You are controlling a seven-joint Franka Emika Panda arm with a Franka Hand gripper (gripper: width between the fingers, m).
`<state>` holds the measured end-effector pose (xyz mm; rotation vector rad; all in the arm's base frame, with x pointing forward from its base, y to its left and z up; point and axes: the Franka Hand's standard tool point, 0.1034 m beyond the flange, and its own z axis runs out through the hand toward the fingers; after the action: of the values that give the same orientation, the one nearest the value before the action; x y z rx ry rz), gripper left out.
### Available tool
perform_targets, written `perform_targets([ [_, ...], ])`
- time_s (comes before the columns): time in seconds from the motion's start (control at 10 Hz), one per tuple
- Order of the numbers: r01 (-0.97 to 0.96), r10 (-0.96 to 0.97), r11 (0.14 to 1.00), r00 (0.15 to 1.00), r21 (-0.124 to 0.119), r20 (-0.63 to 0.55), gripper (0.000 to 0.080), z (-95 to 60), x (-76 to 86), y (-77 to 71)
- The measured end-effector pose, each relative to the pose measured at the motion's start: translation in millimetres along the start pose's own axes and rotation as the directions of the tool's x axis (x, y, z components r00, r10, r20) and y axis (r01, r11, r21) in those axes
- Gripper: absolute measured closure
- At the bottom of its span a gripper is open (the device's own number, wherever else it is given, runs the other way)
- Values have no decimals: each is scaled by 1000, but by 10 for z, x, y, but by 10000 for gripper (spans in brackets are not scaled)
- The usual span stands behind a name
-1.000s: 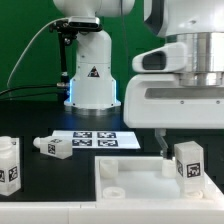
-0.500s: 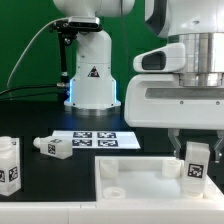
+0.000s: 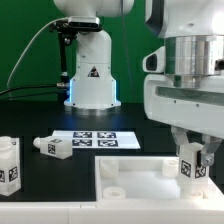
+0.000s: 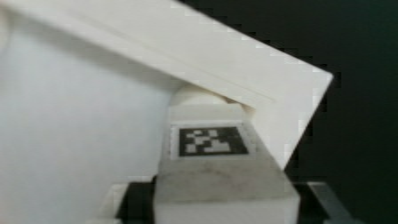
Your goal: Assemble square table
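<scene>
Since a second ago the gripper (image 3: 194, 156) has closed on an upright leg (image 3: 190, 170). Its fingers are closed on the leg's sides, the tag facing out. The leg hangs at the slab's (image 3: 135, 160) near corner on the exterior view's right. The wrist view also puts it right against a slab corner, but whether its tip has entered a socket there is hidden. By my reading this is the first leg going in, and nothing is fastened yet. Inside the slab's raised rim nothing lies loose, and the sockets (image 3: 111, 171) on the exterior view's left stand empty. Two more legs wait on the table well apart from the slab, a lying leg (image 3: 52, 148) beside the marker board (image 3: 105, 140) and an upright leg (image 3: 8, 165) further out.
</scene>
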<state>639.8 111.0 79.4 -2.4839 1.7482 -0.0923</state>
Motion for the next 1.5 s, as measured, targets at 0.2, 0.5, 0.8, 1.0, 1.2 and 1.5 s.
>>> perform_targets([
  [0.2, -325, 323, 945, 945, 30, 52, 511, 6, -42, 16],
  [0.5, -288, 286, 957, 957, 27, 48, 498, 9, -81, 14],
  [0.8, 190, -190, 981, 982, 24, 14, 195, -18, -148, 7],
  [1.0, 303, -303, 953, 953, 23, 10, 153, -13, -137, 12],
  [1.2, 500, -500, 866, 866, 21, -1, 153, -14, -95, 9],
  [1.5, 677, -677, 736, 736, 26, -13, 196, -10, 2, -5],
])
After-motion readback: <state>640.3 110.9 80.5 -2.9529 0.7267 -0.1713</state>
